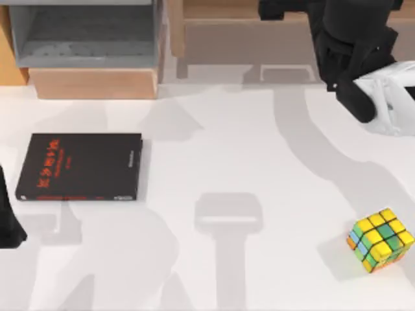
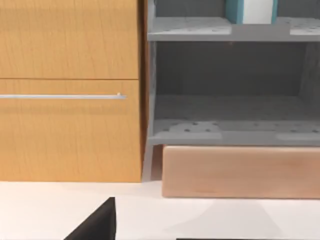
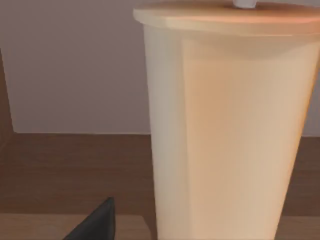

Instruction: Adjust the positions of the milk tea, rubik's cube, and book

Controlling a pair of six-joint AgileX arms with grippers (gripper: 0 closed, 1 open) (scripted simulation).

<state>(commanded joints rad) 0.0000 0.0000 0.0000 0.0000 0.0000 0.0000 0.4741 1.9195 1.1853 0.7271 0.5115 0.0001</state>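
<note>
The milk tea (image 3: 227, 120), a tall cream-coloured plastic cup with a flat lid, stands directly in front of the right gripper's fingers (image 3: 97, 222) in the right wrist view, over a brown wooden shelf (image 3: 70, 170). In the top view the right arm (image 1: 353, 45) reaches to the rear right of the white surface (image 1: 259, 149); whether its fingers are open or closed cannot be told.

The rubik's cube (image 1: 380, 239), a small puzzle block with yellow, green, orange and blue stickers, rests on the surface at the right, well apart from the right arm and nearer the front edge.

The book (image 1: 80, 167), a thin black hardback with red lettering, lies flat on the left part of the surface, just beside the left arm (image 1: 8, 223) at the left edge. One dark finger (image 2: 95, 225) of the left gripper faces an orange wooden cabinet (image 2: 70, 90) and a grey open shelf unit (image 2: 230, 90); its state cannot be told.
</note>
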